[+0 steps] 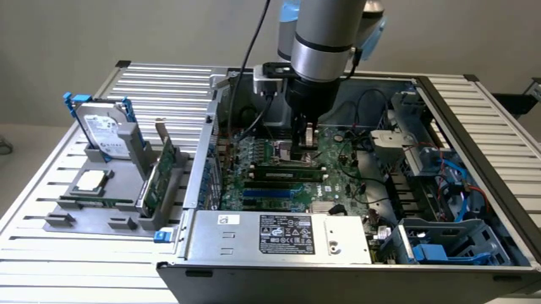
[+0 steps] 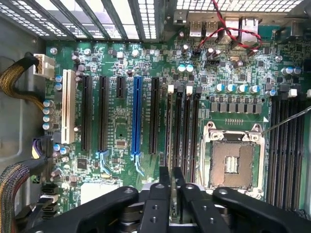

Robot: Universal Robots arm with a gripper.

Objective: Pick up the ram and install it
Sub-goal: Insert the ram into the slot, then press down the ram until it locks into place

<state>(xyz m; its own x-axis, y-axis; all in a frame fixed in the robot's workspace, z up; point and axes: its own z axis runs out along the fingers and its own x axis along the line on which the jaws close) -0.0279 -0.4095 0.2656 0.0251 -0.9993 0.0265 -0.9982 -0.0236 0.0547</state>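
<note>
So as far as we can tell the pick-up half is done: the ram (image 1: pixel 286 169) stands on edge in one of the black memory slots on the motherboard (image 1: pixel 343 180), inside the open PC case (image 1: pixel 355 278), just beside the empty CPU socket (image 2: pixel 232 162). The gripper (image 2: pixel 171 175) hangs right over that slot line, its fingers (image 2: pixel 164 182) drawn nearly together with only a thin slit between them. We honestly can't tell if they're nipping the stick's top edge or just sitting closed above it, because from the wrist view the stick is edge-on and runs under the black fingers. What's left, by our reckoning, is the seating. We can't make out whether the white latch (image 2: pixel 170 89) at the slot's end is snapped in, or whether the stick is fully down. The slot's other end is hidden under the gripper, and in the exterior view the arm covers part of the board. The hard drive (image 1: pixel 106 130) and expansion card (image 1: pixel 161 174) sit well apart, on the exterior view's left.
</note>
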